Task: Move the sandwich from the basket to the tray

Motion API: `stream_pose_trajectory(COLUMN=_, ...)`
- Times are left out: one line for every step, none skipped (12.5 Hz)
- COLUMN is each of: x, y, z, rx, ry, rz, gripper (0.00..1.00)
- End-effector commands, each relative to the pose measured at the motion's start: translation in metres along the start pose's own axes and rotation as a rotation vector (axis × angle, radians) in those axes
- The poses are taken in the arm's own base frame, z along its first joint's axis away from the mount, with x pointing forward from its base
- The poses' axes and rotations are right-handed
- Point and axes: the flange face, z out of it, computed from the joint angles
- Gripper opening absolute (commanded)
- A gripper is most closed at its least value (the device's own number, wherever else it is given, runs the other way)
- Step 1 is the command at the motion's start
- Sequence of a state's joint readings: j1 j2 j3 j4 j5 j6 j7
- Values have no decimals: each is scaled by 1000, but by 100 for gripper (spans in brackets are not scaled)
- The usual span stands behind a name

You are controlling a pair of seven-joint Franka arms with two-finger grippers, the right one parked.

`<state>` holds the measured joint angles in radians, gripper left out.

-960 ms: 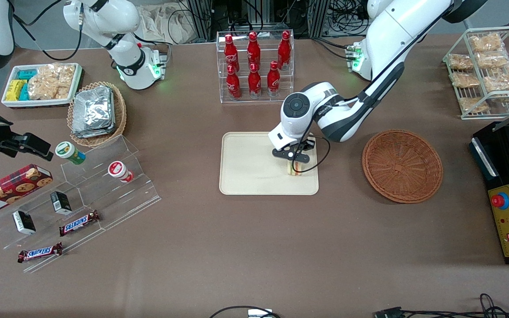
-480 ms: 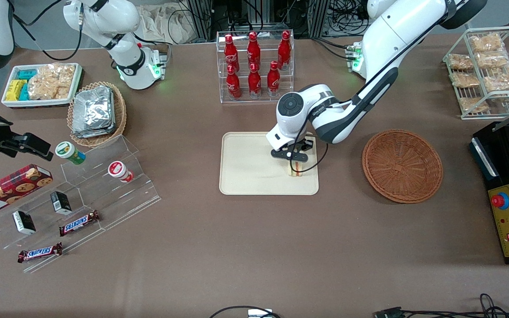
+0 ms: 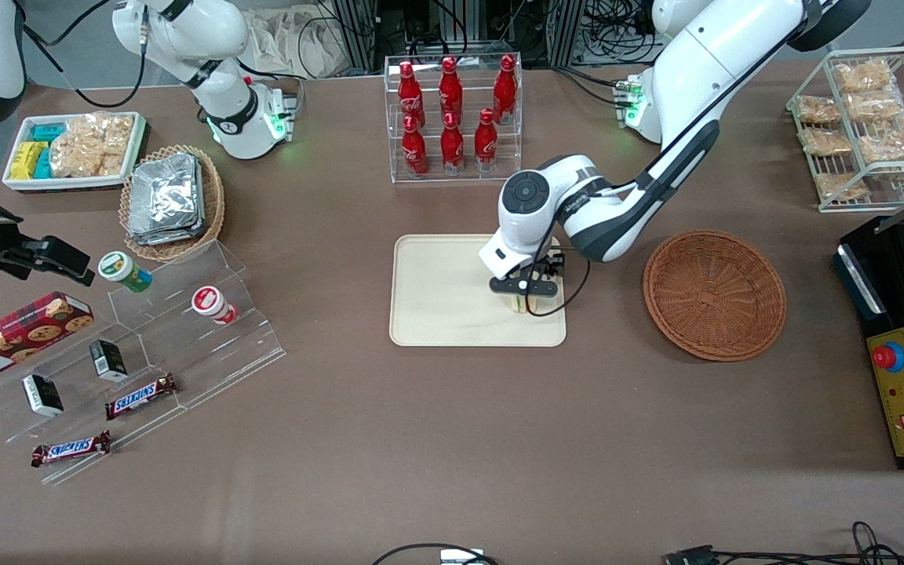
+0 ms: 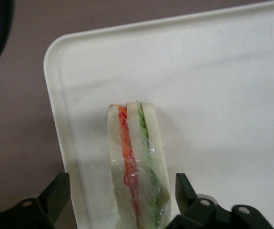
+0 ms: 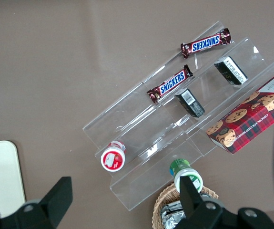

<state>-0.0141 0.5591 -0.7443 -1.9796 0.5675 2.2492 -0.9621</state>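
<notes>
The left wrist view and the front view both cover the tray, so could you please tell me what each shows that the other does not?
Only the left wrist view shows the sandwich's layers, red, orange and green between pale bread, with the open claw's fingers apart on either side of it. Only the front view shows the empty basket beside the tray, toward the working arm's end of the table, and the bottles farther from the camera. Both show the sandwich resting on the tray, near the rim closest to the basket, with the claw over it.

Brown table (image 3: 452, 439); dark cables (image 3: 609, 23) at edge farthest from camera.
</notes>
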Motion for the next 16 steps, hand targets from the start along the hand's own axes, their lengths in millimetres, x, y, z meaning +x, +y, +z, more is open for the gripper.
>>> stream_pose_trajectory(x=19, y=-21, z=-35, rx=15, ry=36, rz=-91, gripper=100)
stream_pose_trajectory(x=26, y=-24, z=-47, rx=13, ry=34, rz=-118, gripper=100)
stream_pose_trajectory(x=37, y=-31, z=-58, rx=23, ry=21, rz=-160, gripper=100)
stream_pose_trajectory(x=45, y=-39, z=-67, rx=53, ry=6, rz=-196, gripper=100)
stream_pose_trajectory(x=56, y=-54, z=-75, rx=71, ry=2, rz=-230, gripper=100)
stream_pose_trajectory(x=71, y=-76, z=-82, rx=65, ry=8, rz=-267, gripper=100)
stream_pose_trajectory(x=83, y=-93, z=-96, rx=54, ry=29, rz=-298, gripper=100)
stream_pose_trajectory(x=90, y=-107, z=-105, rx=51, ry=36, rz=-328, gripper=100)
stream_pose_trajectory(x=98, y=-126, z=-109, rx=48, ry=30, rz=-363, gripper=100)
stream_pose_trajectory(x=102, y=-140, z=-115, rx=48, ry=36, rz=-379, gripper=100)
stream_pose_trajectory(x=106, y=-155, z=-118, rx=44, ry=37, rz=-399, gripper=100)
stream_pose_trajectory(x=108, y=-165, z=-122, rx=34, ry=30, rz=-405, gripper=100)
stream_pose_trajectory(x=109, y=-176, z=-132, rx=19, ry=27, rz=-404, gripper=100)
stream_pose_trajectory(x=111, y=-194, z=-138, rx=4, ry=7, rz=-406, gripper=100)
stream_pose_trajectory(x=109, y=-212, z=-147, rx=-4, ry=-14, rz=-384, gripper=100)
stream_pose_trajectory(x=110, y=-232, z=-160, rx=-27, ry=-33, rz=-361, gripper=100)
